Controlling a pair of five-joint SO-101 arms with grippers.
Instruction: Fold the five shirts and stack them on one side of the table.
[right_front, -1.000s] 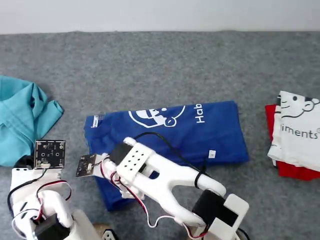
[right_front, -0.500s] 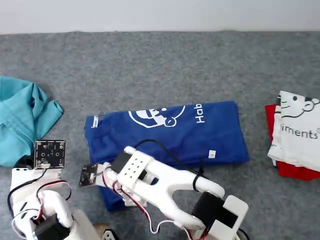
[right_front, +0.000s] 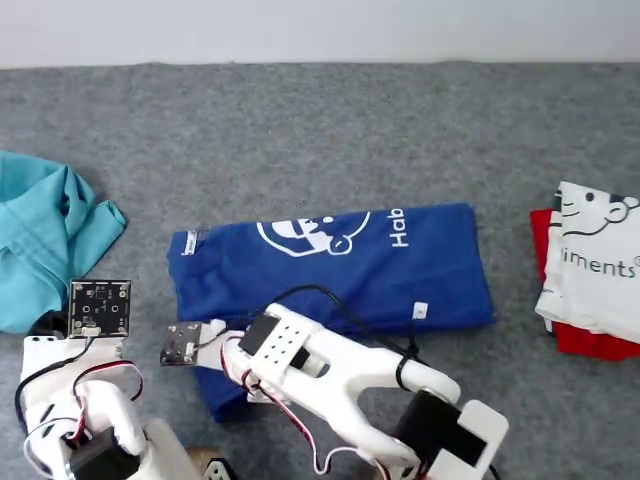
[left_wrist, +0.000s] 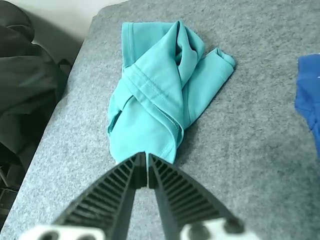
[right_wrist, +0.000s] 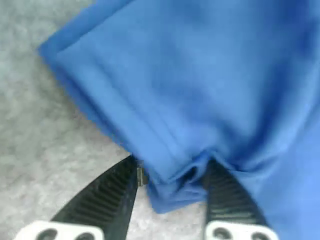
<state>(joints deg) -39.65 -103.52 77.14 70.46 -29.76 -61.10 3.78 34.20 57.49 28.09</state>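
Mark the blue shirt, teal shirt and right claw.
blue shirt (right_front: 340, 265): high view, middle of its flat front panel.
teal shirt (left_wrist: 155, 100): left wrist view, on the central bunched fold.
right claw (right_wrist: 172, 170): right wrist view, midway between its tips, which straddle the blue shirt's edge.

- We see a blue shirt (right_front: 340, 265) lying partly folded in the middle of the grey worktop (right_front: 300, 130).
- A crumpled teal shirt (right_front: 40, 235) sits at the left edge.
- At the right edge, a folded white shirt (right_front: 595, 265) lies on a red shirt (right_front: 585, 340).
- The right arm (right_front: 330, 365) hangs over the blue shirt's near left corner.
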